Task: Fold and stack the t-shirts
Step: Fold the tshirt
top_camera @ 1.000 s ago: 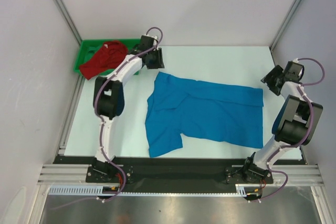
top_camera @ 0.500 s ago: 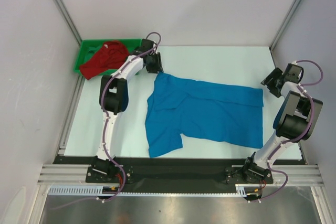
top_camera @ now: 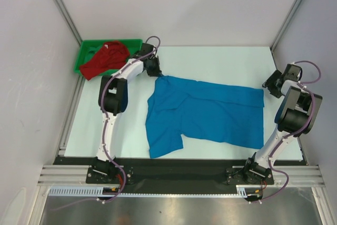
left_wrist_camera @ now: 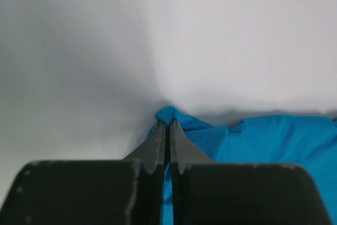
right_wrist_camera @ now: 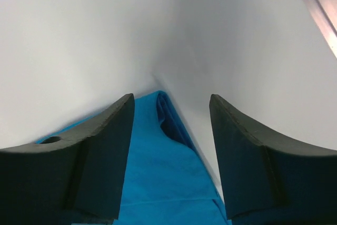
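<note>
While the blue shirt (top_camera: 210,111) is lying spread out on the white table (top_camera: 221,59), its long axis is running from left to right across the top view. Its straight edge is facing the right side. One sleeve is sticking out toward the near edge of the table at the left end, so that end seems to be the shoulder end. I cannot tell which way the collar is pointing.

The red shirt (top_camera: 105,58) is lying crumpled in the green tray (top_camera: 84,55) at the far left corner of the table, well apart from the blue one.

The left arm (top_camera: 108,98) is reaching forward from its base, bending at the elbow and then going to the far right. The left gripper (top_camera: 159,76) is sitting at the far left corner of the blue shirt. In the left wrist view its jaws are pressing together, and they are pinching a small peak of blue cloth between the tips.

The right arm (top_camera: 295,114) is folding up steeply over its base, and its wrist is pointing to the far left. The right gripper (top_camera: 271,84) is hanging at the far right corner of the blue shirt. In the right wrist view its jaws are standing wide apart, one on each side of that corner, and they are gripping nothing.
</note>
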Controlling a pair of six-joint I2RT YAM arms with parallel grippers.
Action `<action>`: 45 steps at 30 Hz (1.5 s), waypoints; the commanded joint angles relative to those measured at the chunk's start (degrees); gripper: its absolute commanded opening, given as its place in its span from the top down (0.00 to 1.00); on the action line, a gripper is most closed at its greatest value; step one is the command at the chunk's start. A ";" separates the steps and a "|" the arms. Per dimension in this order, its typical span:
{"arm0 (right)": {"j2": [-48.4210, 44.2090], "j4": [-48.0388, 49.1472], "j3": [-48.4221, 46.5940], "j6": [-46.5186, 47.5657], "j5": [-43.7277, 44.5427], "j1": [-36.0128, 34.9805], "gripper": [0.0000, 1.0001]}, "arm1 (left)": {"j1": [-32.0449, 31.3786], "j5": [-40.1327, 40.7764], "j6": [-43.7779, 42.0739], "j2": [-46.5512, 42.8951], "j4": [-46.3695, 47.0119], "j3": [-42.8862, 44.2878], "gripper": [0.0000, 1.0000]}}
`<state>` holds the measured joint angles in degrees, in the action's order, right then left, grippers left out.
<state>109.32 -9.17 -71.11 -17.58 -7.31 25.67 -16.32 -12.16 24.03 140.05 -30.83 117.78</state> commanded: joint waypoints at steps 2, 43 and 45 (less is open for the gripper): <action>1.16 0.99 -2.10 1.67 -1.12 -0.27 0.43 | 1.02 3.02 1.37 -6.89 4.63 -4.21 1.00; 4.77 0.29 -2.54 1.24 -1.48 -2.82 0.76 | 2.78 2.58 5.85 -14.54 12.46 -15.82 0.76; 4.68 0.38 -2.54 1.24 -1.56 -2.82 0.81 | 2.78 2.49 6.03 -13.67 12.46 -15.74 0.81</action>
<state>114.54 -9.10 -73.65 -16.82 -8.88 22.98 -13.89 -10.24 29.61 128.88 -19.73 102.21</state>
